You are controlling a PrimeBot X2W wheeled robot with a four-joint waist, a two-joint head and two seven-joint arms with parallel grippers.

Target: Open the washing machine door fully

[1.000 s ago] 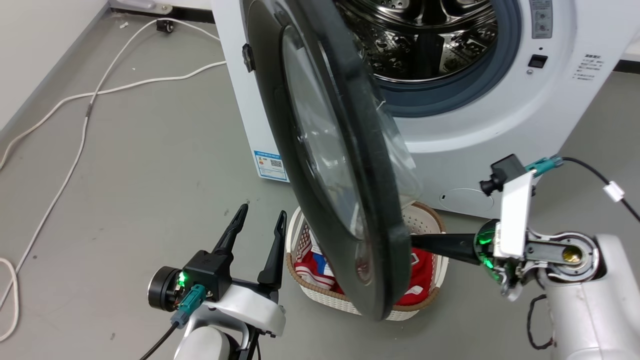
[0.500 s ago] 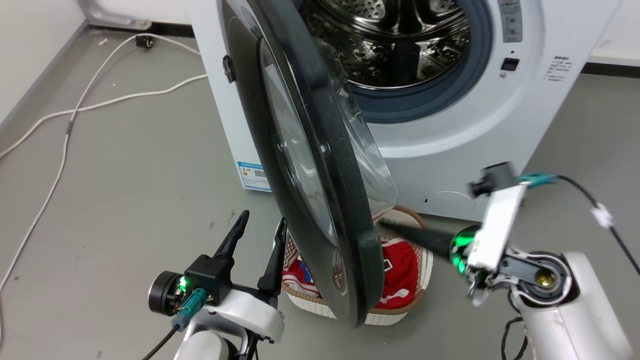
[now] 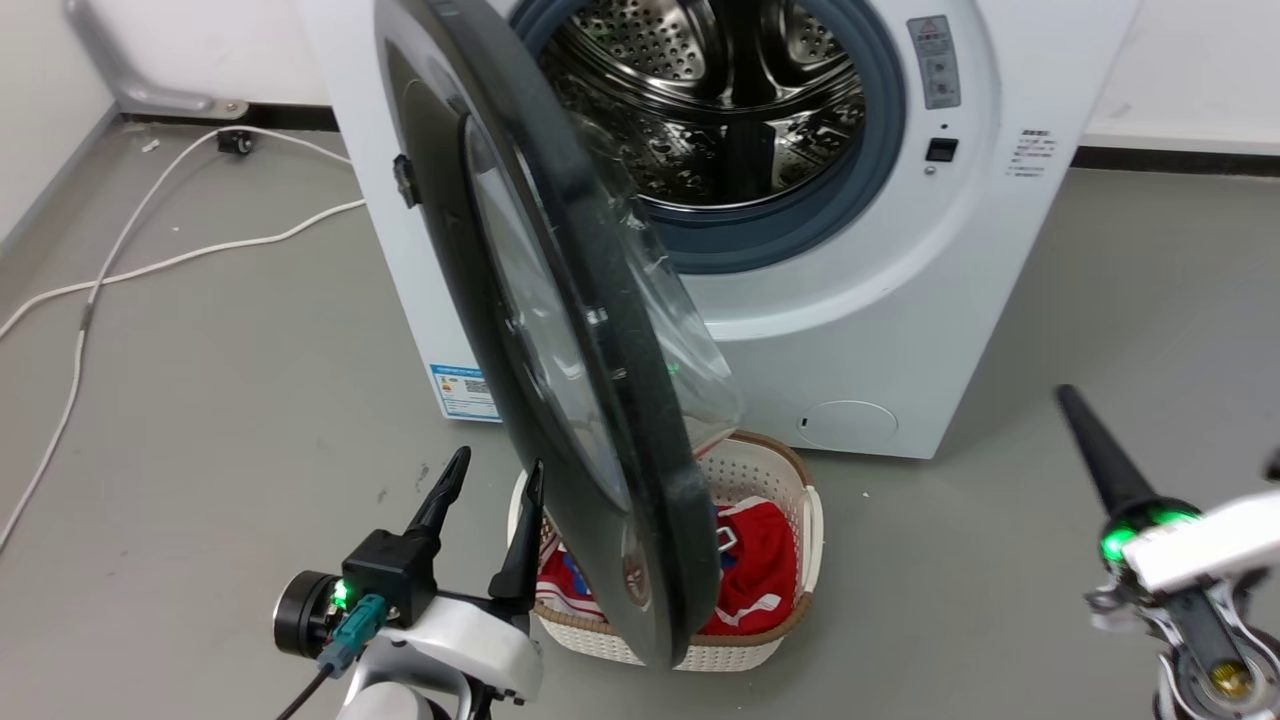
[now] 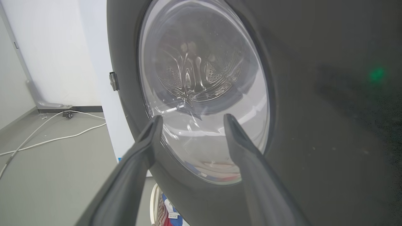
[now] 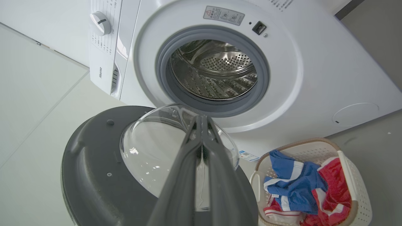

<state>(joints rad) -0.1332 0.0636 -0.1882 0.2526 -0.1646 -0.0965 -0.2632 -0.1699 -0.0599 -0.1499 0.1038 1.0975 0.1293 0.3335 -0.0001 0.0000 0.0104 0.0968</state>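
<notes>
right tool (image 3: 1066,398), fingers together, has left the washing machine door (image 3: 665,500) (left tool (image 3: 498,462) apart).

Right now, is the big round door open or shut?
Open. The washing machine door stands swung out from the washing machine, baring its steel drum.

Glossy black washing machine door (image 3: 560,330) hangs about half open, edge-on, off the white washing machine (image 3: 900,300); steel drum exposed.
</notes>
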